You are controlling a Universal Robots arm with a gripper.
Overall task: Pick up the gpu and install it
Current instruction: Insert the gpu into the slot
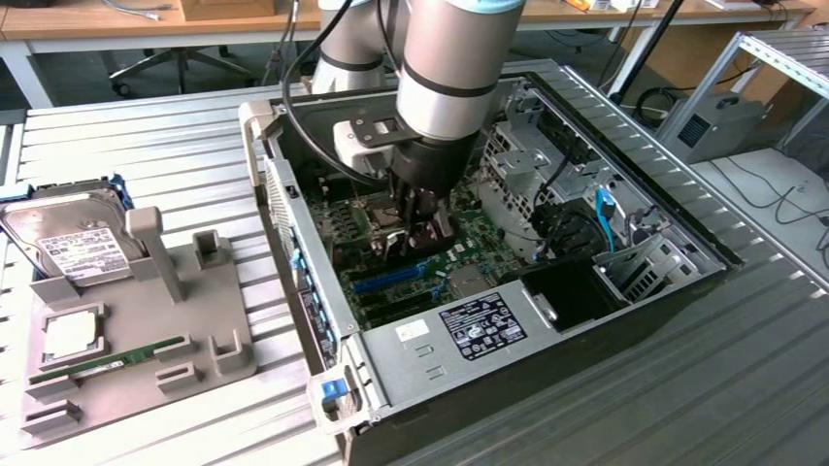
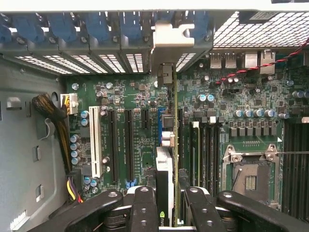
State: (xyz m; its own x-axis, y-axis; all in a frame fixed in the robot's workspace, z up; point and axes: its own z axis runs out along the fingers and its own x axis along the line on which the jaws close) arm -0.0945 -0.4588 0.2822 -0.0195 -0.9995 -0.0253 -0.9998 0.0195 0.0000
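The gpu (image 2: 165, 169) shows edge-on in the wrist view, a thin green card with a silver cooler side, standing upright over the motherboard (image 2: 140, 106) along a blue slot. Its metal bracket (image 2: 169, 36) reaches the case's rear slot openings. My gripper (image 2: 171, 208) is shut on the card, one black finger on each face. In the exterior view, my gripper (image 1: 421, 228) reaches down inside the open computer case (image 1: 518, 320), just above the board, with the gpu (image 1: 436, 233) between its fingers. Whether the card's edge sits fully in the slot I cannot tell.
A white slot (image 2: 95, 145) and two black slots (image 2: 113, 145) lie beside the card, with the empty CPU socket (image 2: 251, 176) on its other side. At the exterior view's left, a grey holder (image 1: 194, 320) carries a hard drive (image 1: 72, 243), a processor (image 1: 72, 335) and a memory stick (image 1: 111, 359).
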